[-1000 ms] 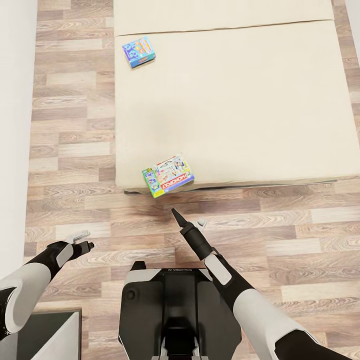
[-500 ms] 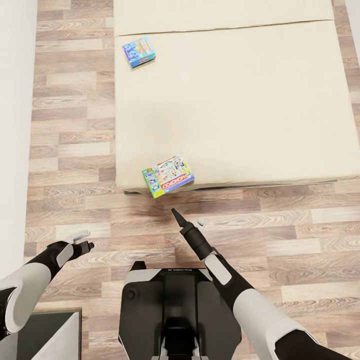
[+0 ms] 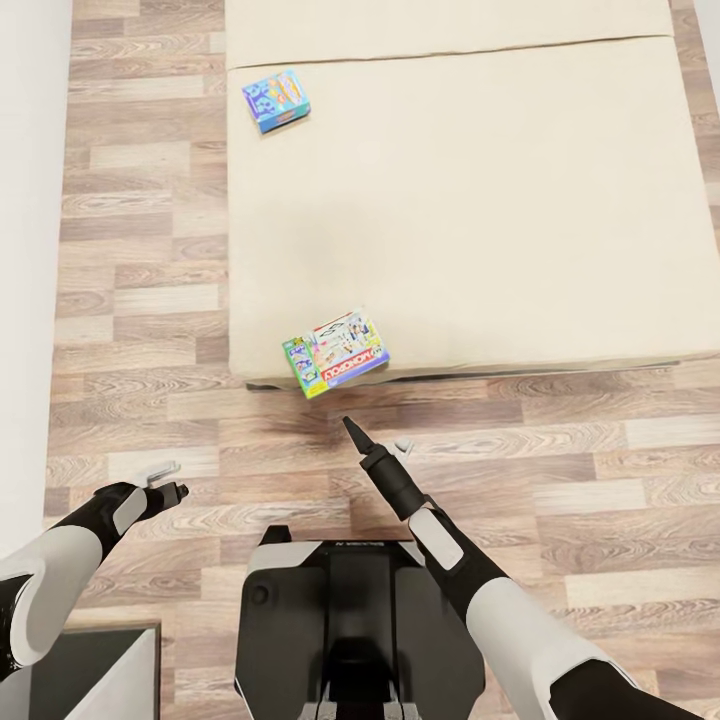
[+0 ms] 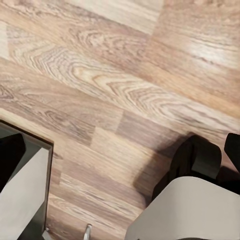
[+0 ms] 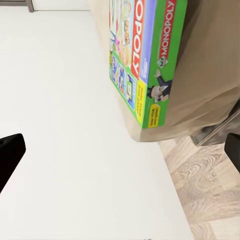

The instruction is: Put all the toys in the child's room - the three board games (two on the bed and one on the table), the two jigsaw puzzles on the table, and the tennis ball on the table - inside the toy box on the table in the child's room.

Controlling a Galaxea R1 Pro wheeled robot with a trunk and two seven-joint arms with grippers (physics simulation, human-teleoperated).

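Observation:
Two board games lie on the bed [image 3: 480,220]. A light blue one [image 3: 275,100] sits near the far left edge. A green Monopoly box [image 3: 335,352] rests at the near left corner, overhanging the edge. My right gripper [image 3: 378,438] hovers open over the floor just short of that corner. In the right wrist view the Monopoly box [image 5: 145,60] shows ahead of the spread fingers. My left gripper [image 3: 170,479] is open, low over the floor at the left. The toy box, jigsaw puzzles and tennis ball are out of view.
Wood-plank floor [image 3: 600,480] runs between me and the bed. A white wall [image 3: 25,250] stands along the left. A dark grey surface with a pale side [image 3: 100,670] sits by my left arm. My dark base [image 3: 350,620] is below.
The whole picture has shifted slightly, so the camera moved a little. Both arms and both board games keep their places.

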